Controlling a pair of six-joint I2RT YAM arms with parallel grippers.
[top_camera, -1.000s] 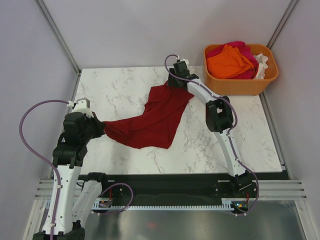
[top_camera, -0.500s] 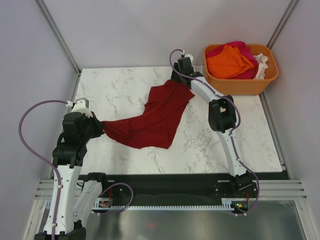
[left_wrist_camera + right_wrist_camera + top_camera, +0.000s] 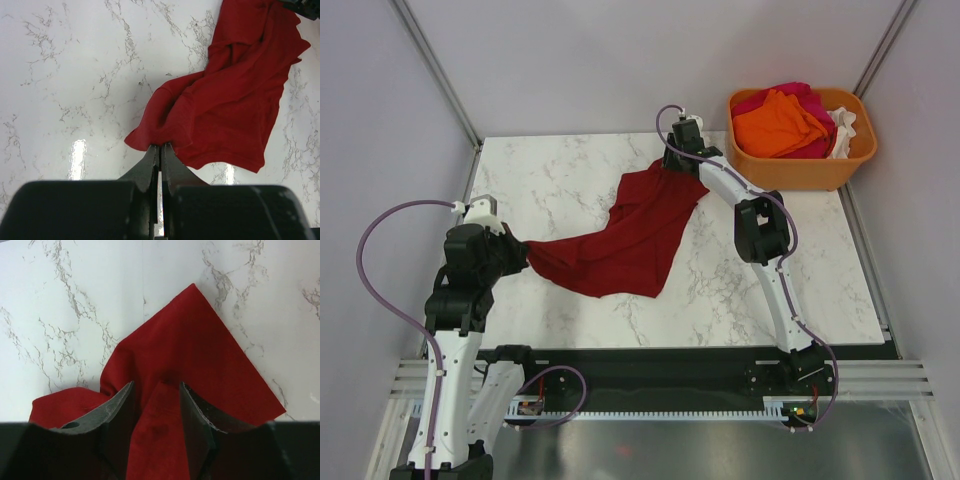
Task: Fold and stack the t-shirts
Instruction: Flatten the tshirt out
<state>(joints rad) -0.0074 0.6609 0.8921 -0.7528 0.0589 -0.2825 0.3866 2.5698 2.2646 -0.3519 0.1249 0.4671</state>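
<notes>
The main risk is at the far end: the right gripper (image 3: 156,402) has its fingers apart astride a raised ridge of the dark red t-shirt (image 3: 635,235), so if it lifts or pulls before it pinches, the cloth will likely slide out and the stretch will be lost. If it pinches only the top layer, the shirt could open unevenly. The left gripper (image 3: 160,150) is clamped tight on a small tuck of hem at the near left; so thin a bite may slip under a hard pull. The shirt lies on the marble surface (image 3: 560,180), drawn diagonally between the two arms, crumpled and twisted in the middle with a pointed corner at the far end. It is not yet flat, so any fold from here would come out crooked.
</notes>
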